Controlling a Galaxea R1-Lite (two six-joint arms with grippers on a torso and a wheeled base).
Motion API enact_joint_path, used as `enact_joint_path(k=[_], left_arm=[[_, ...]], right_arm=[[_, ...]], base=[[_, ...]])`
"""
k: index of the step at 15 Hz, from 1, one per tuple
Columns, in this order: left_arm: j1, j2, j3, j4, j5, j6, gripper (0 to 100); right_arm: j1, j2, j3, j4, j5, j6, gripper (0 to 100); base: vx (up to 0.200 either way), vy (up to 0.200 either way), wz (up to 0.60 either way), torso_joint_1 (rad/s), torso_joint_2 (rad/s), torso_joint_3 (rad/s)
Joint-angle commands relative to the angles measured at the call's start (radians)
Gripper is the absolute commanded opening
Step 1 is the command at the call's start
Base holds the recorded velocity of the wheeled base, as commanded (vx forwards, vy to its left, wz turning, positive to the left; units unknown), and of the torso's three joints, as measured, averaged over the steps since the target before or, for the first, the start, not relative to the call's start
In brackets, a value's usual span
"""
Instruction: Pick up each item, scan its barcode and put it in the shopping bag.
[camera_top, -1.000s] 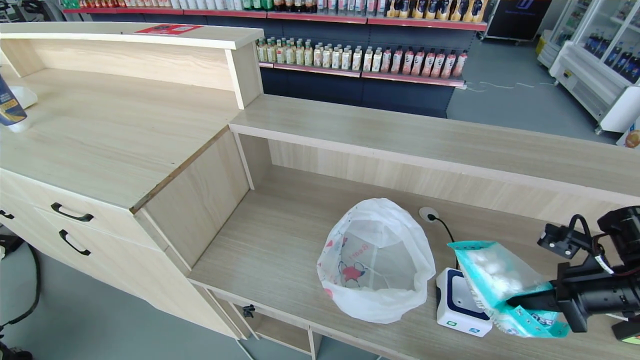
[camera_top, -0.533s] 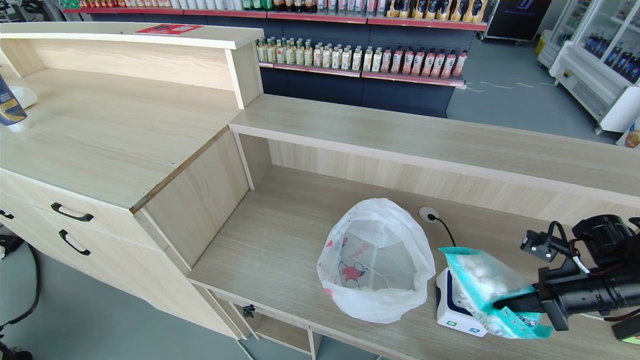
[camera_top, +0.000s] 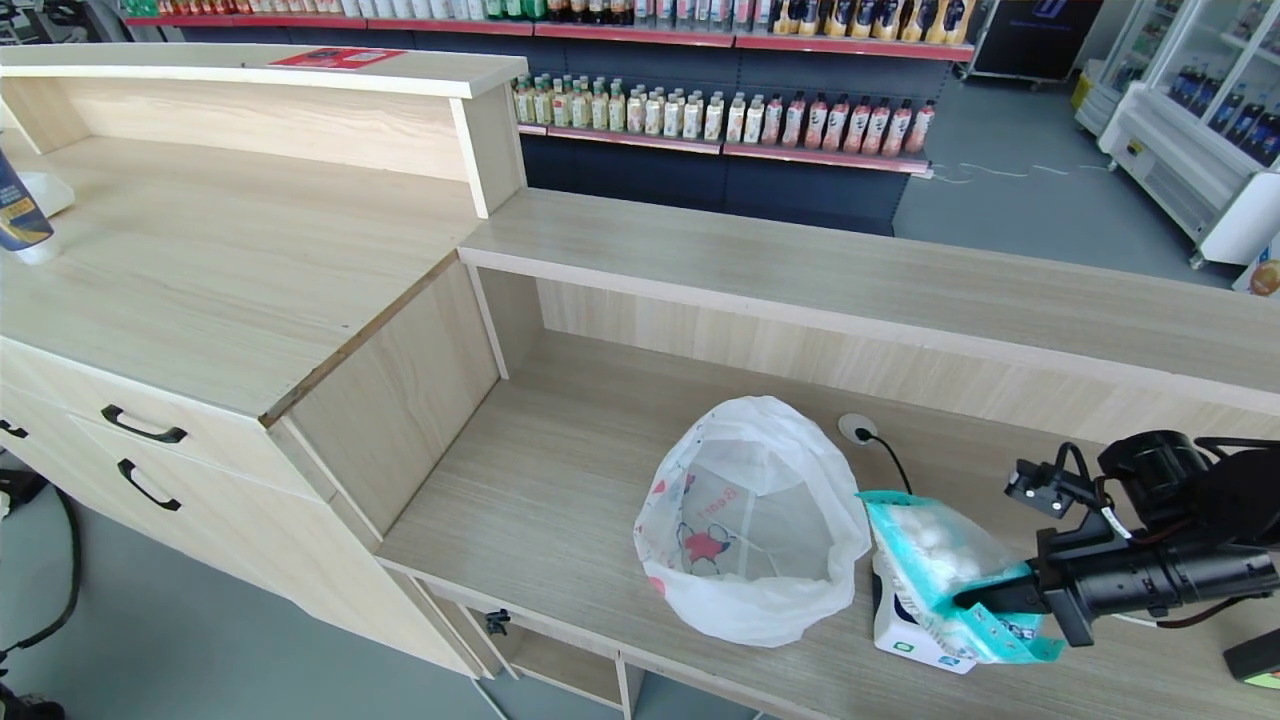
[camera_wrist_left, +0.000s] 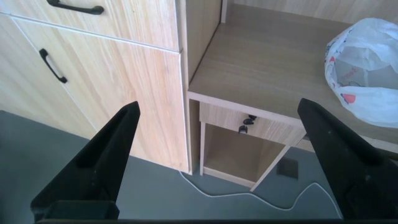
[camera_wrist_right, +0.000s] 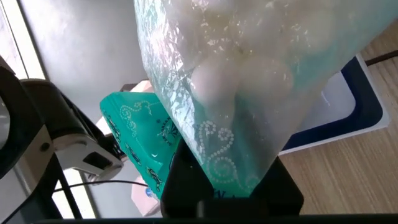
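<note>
Head view: right gripper (camera_top: 985, 598) clamps the teal cotton-ball packet (camera_top: 935, 560), which is tilted and directly over the scanner (camera_top: 905, 640), just beside the open shopping bag (camera_top: 750, 520) on the table (camera_top: 560, 500).

Left wrist view: left gripper (camera_wrist_left: 219, 106) is spread wide and empty, above the floor beside the table; shopping bag (camera_wrist_left: 367, 62) sits on the table.

Right wrist view: cotton-ball packet (camera_wrist_right: 249, 81) is pinched in the right gripper (camera_wrist_right: 227, 180), with the scanner (camera_wrist_right: 336, 118) beneath.

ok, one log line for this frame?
right gripper shut on cotton-ball pack | above scanner | shopping bag open alongside | left gripper open
</note>
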Motion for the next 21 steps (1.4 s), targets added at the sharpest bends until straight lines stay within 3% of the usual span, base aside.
enact_joint_path(k=[1,14,18,21], left_arm=[[0.0,0.0,0.0,0.0,0.0,0.0,100],[0.0,0.0,0.0,0.0,-0.002,0.0,100],[0.0,0.0,0.0,0.0,0.0,0.0,100],[0.0,0.002,0.0,0.0,-0.002,0.0,100]], right_arm=[[0.004,0.038,0.0,-0.01,0.003,-0.001,0],[0.004,0.085,0.0,-0.059,0.023,-0.012,0],[-0.012,-0.068,-0.011,-0.059,0.053,-0.056,0],[-0.092,-0.358,0.044,-0.05,0.053,-0.054,0]], base=[[0.0,0.0,0.0,0.0,0.0,0.0],[0.0,0.0,0.0,0.0,0.0,0.0],[0.0,0.0,0.0,0.0,0.0,0.0],[0.0,0.0,0.0,0.0,0.0,0.0]])
